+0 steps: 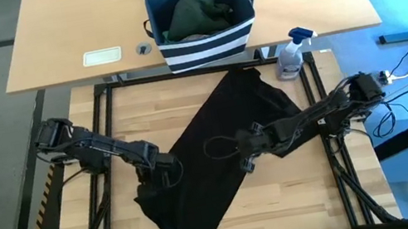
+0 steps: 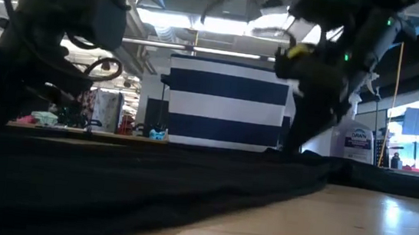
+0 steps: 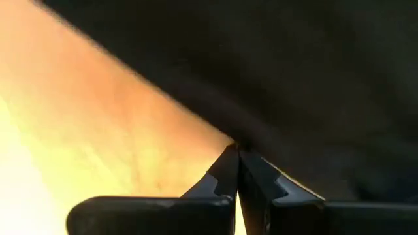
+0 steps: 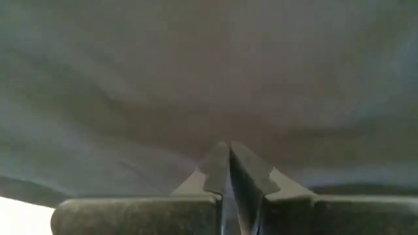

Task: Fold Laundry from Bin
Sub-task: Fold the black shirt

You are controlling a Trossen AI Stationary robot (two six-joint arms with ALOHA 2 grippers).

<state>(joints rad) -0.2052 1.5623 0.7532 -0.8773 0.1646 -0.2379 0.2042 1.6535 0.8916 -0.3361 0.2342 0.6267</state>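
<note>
My L gripper pinched shut on edge of flat black cloth garment; R gripper clamped mid-cloth. Beyond both, navy white-striped fabric bin w/ dark green laundry inside.

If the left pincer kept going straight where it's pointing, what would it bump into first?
The black garment. The left pincer is shut with its tips right at the cloth's edge on the wooden table, apparently pinching it, so there is no free way ahead. How much cloth it has caught is hard to tell.
</note>
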